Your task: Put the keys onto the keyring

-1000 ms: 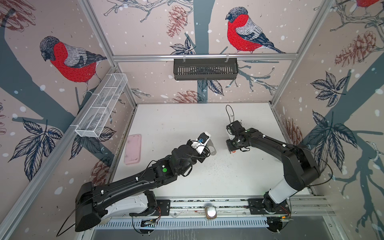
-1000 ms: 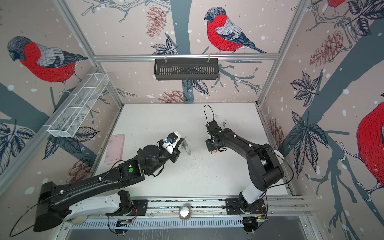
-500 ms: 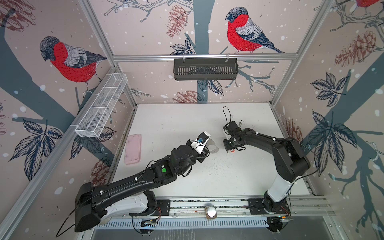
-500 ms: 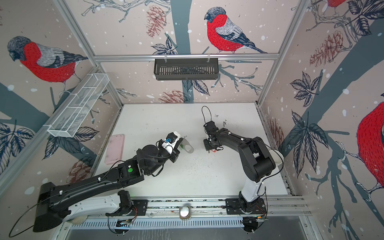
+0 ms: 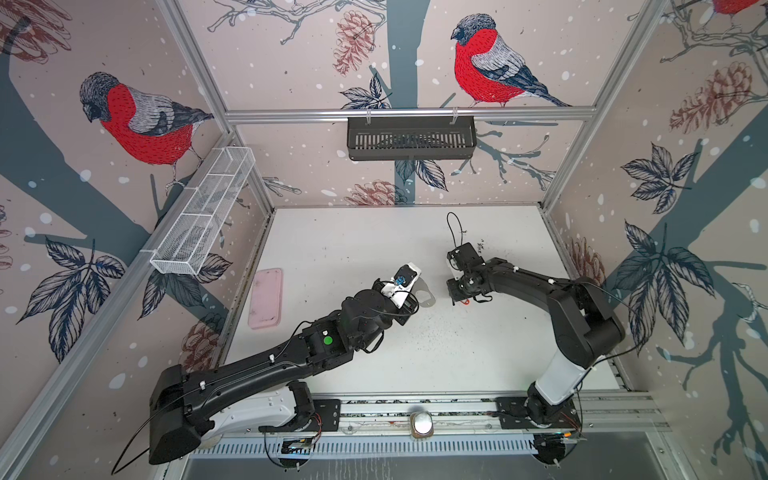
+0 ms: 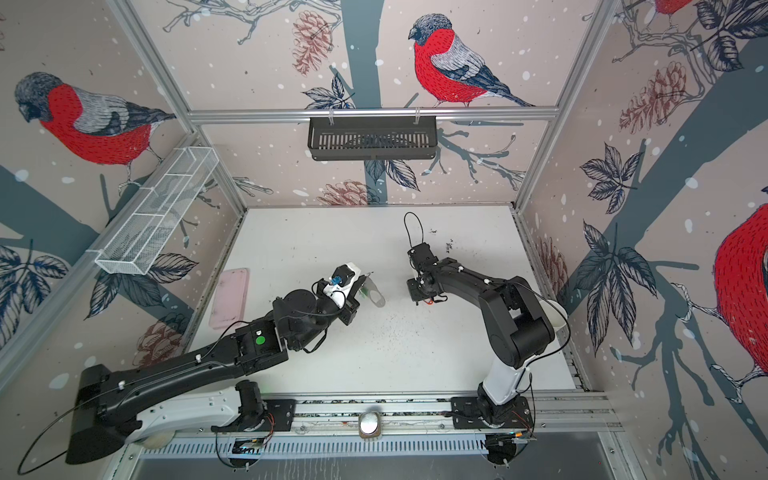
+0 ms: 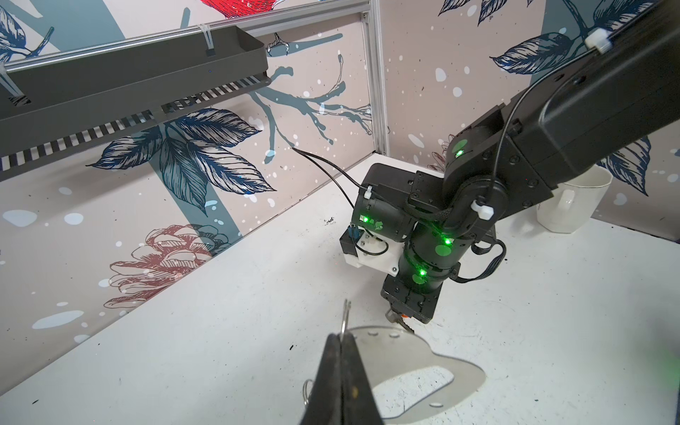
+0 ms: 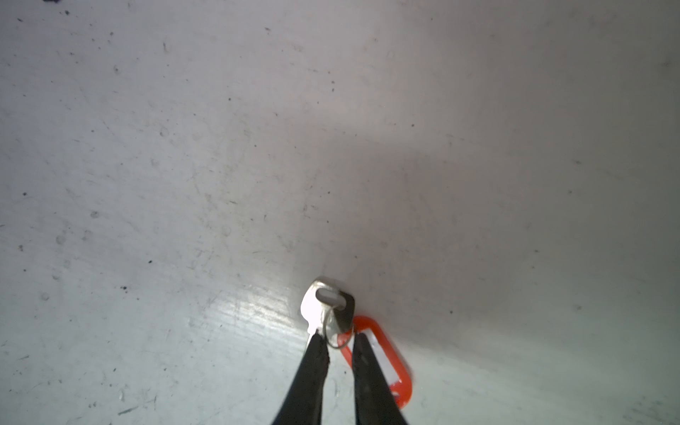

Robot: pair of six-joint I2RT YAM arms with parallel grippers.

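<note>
**benchrat:** Going left to right: the pink case (image 5: pixel 266 297) lies well out to the side of the left gripper (image 7: pixel 342 342), in nobody's way. That gripper's fingers are clenched tight on a small metal ring (image 7: pixel 345 316) at the edge of the keyring (image 7: pixel 423 368). The grey plate spreads out just past and beside the fingertips, over the table (image 5: pixel 415 353). It's not resting there but lifted well clear.

**keyfiddler:** And the other arm?

**benchrat:** The right gripper (image 8: pixel 338 340) has its fingers parted a little, tips down at the table. The key (image 8: pixel 320 305) pokes out just beyond the tips, and its red-orange tag (image 8: pixel 382 364) lies under and beside one finger. The key looks loose rather than pinched (wouldn't swear to it). The second key I can't pick out.

**keyfiddler:** How would you grab it?

**benchrat:** My guess is the key is light, stiff, slick metal, so it'll skate if nudged. I'd pinch the blade across its flat faces and leave the head hole clear for the ring. The tag hangs off its own loop and will likely swing. The plate looks stiff but thin, and the little ring will probably twist in the pinch. Only the grey plate hangs between the two sets of fingertips. The white mug (image 7: pixel 574 198) stands well behind the right arm, out of the way.
</note>
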